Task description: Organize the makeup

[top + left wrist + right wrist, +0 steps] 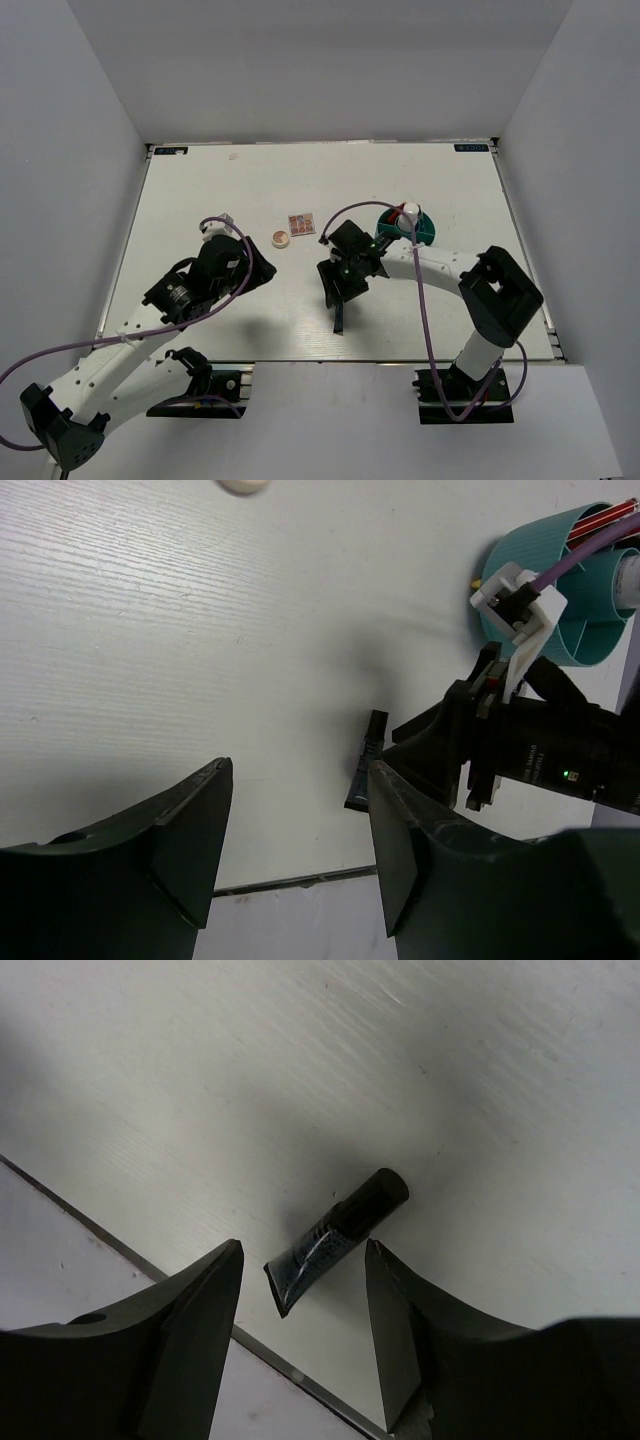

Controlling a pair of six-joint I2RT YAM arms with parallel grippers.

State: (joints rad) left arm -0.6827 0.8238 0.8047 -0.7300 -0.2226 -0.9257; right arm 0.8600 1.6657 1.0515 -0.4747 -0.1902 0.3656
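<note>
A black tube (335, 1238) lies flat on the white table near its front edge; it also shows in the top view (339, 318) and the left wrist view (364, 774). My right gripper (303, 1335) is open, hovering over the tube with a finger on each side, apart from it. My left gripper (295, 845) is open and empty over bare table at the left (262, 268). A square pink-toned palette (301, 224) and a round beige compact (282, 239) lie mid-table. The teal tub (425, 230) holds red-and-black tubes (600, 520) and a white bottle (408, 213).
The table's front edge strip (120, 1245) runs just below the black tube. Grey walls enclose the table on three sides. The right arm's body (540, 750) and its purple cable (425, 300) lie between the tub and the tube.
</note>
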